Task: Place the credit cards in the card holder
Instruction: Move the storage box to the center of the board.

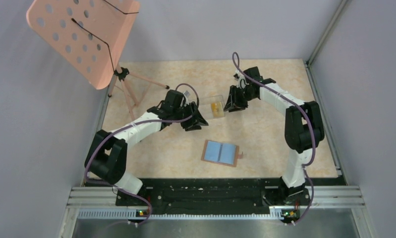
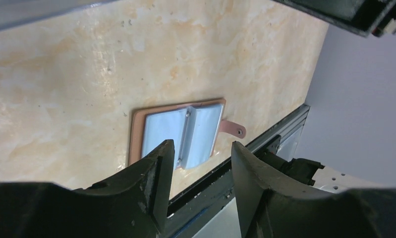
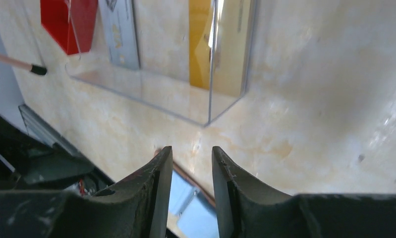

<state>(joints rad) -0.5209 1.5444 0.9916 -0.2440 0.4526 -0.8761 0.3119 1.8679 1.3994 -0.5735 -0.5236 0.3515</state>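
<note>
**Card holder lies open, cards stand in clear box**

The card holder (image 1: 220,152) lies unfolded on the table (image 1: 176,148), blue lining up, close to the arms' bases. Farther back, a clear box (image 1: 216,106) sits between the two grippers, well apart from the card holder. A yellow card (image 3: 205,44) and a pale card (image 3: 119,34) stand in the box, with a red card beside them. The left gripper (image 2: 200,153) is spread fairly wide and holds nothing. The right gripper (image 3: 192,158) is parted by only a narrow gap and is also empty.

Top camera looks down; both wrist cameras see the card holder (image 2: 178,134).
</note>
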